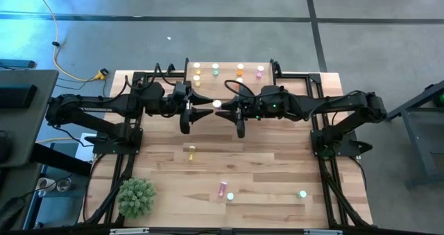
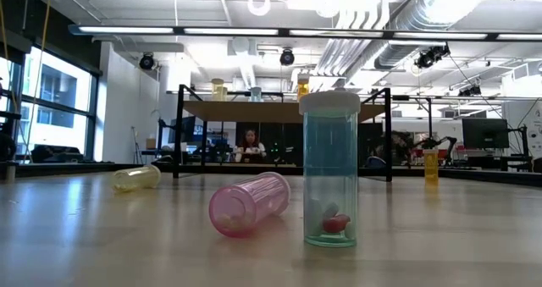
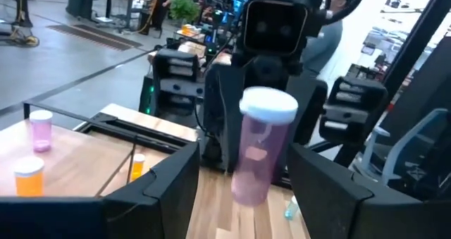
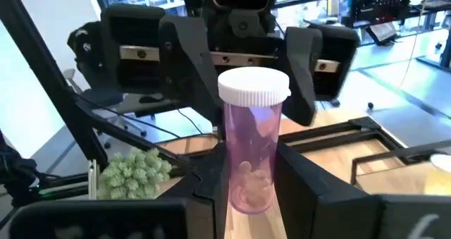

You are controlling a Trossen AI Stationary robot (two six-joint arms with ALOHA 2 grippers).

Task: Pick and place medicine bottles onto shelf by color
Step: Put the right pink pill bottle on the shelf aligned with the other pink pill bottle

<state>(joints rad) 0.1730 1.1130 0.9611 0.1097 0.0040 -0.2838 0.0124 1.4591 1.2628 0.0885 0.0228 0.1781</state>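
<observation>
The pink medicine bottle [image 4: 251, 147] with the white cap stands upright between the two grippers, in the air over the middle of the table [image 1: 263, 172], just near of the shelf [image 1: 229, 74]. You can see the right gripper [image 4: 246, 190] clamped on its lower body, one finger on each side. The left gripper [image 3: 243, 179] faces it from the opposite side with its fingers spread apart on either side of the bottle; whether they touch it cannot be told. On the shelf at the far edge of the table, you find bottles standing in groups: yellow [image 1: 197, 71] at the left, then green [image 1: 216, 69], orange [image 1: 240, 71] and pink [image 1: 260, 71] at the right. On the table nearer to you, a yellow bottle [image 1: 191, 150] lies on its side left of centre, a pink bottle [image 1: 223, 188] lies on its side just beside an upright teal-green bottle [image 1: 229, 196], and another green bottle [image 1: 302, 193] stands farther right. A small green plant [image 1: 136, 197] sits at the near left corner. In the low view, a person [image 2: 250, 143] sits in the room beyond the table.
</observation>
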